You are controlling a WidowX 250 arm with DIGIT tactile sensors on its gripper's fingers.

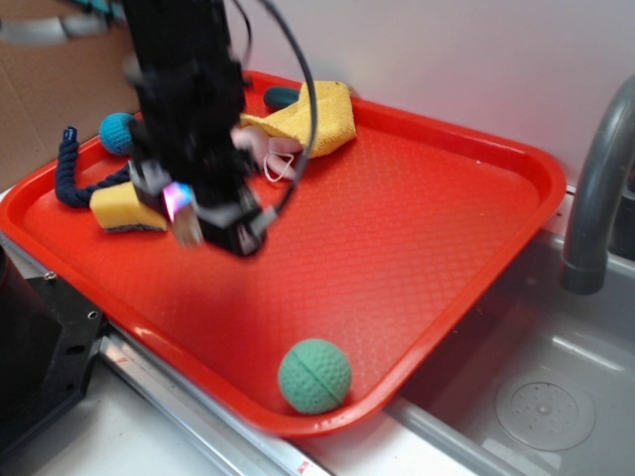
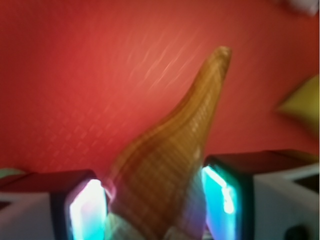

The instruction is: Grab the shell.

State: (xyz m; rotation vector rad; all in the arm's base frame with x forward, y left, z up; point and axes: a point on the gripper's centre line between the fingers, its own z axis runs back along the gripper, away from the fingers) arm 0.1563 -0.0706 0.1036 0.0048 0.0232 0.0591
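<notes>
Shell (image 2: pixel 165 175) sits clamped between the two lit pads (image 2: pixel 87 212) of the end effector (image 1: pixel 213 223), wide end pinned, pointed tip jutting forward over the red tray (image 1: pixel 417 228). Gripping the fat ridged body probably gives the pads the most surface to bite. In the exterior view the end effector looks blurred and seems raised above the tray's left half, so the shell itself cannot be picked out there. A green ball (image 1: pixel 315 376) rests at the tray's near edge, well apart; a yellow sponge wedge (image 1: pixel 127 209) lies near the left edge.
</notes>
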